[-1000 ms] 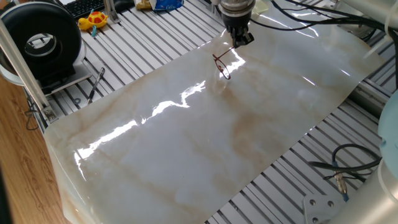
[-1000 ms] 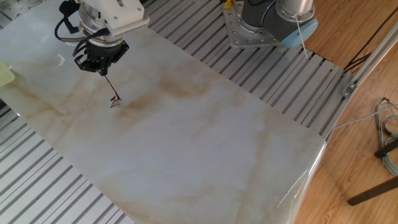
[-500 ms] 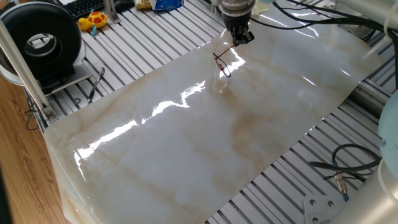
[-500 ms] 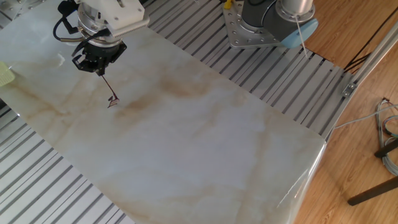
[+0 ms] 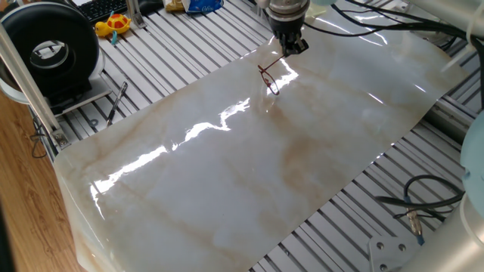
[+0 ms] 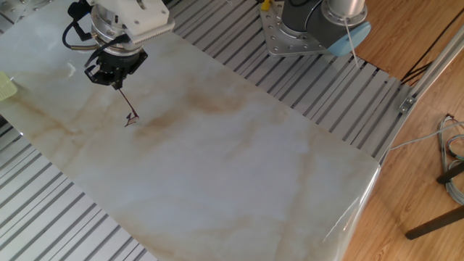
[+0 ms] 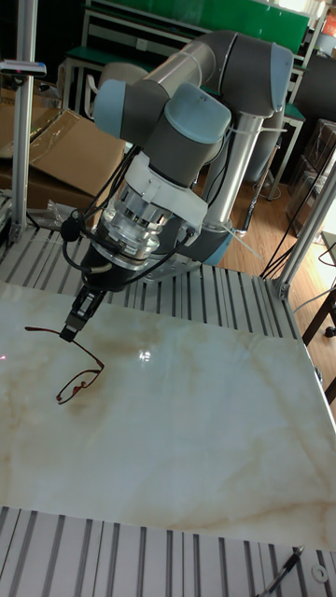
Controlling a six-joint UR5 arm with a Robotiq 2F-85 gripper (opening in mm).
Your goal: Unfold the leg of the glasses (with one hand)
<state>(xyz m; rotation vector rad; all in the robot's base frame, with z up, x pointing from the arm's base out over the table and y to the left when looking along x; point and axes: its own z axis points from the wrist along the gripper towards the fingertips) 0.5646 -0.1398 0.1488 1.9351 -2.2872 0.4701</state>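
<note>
The glasses (image 5: 269,80) (image 6: 131,117) (image 7: 78,381), thin dark-red wire frame with clear lenses, hang from my gripper above the marble sheet (image 5: 249,174). One slim leg runs up from the frame into my gripper (image 5: 290,51) (image 6: 116,83) (image 7: 70,333). The gripper hangs just above and beside the frame, its narrow fingers shut on that leg. In the tall fixed view the tip of that same leg sticks out to the left of the fingertips. The lens part hangs above the sheet.
A black pen-like tool (image 5: 116,103) lies on the slatted table left of the sheet. A black round device (image 5: 51,50) and a yellow toy (image 5: 113,24) stand further back. Cables (image 5: 417,202) lie at the right. The arm's base (image 6: 313,23) sits beyond the sheet.
The gripper has barely moved, with the leg still in it, and the frame hangs almost where it did before.
</note>
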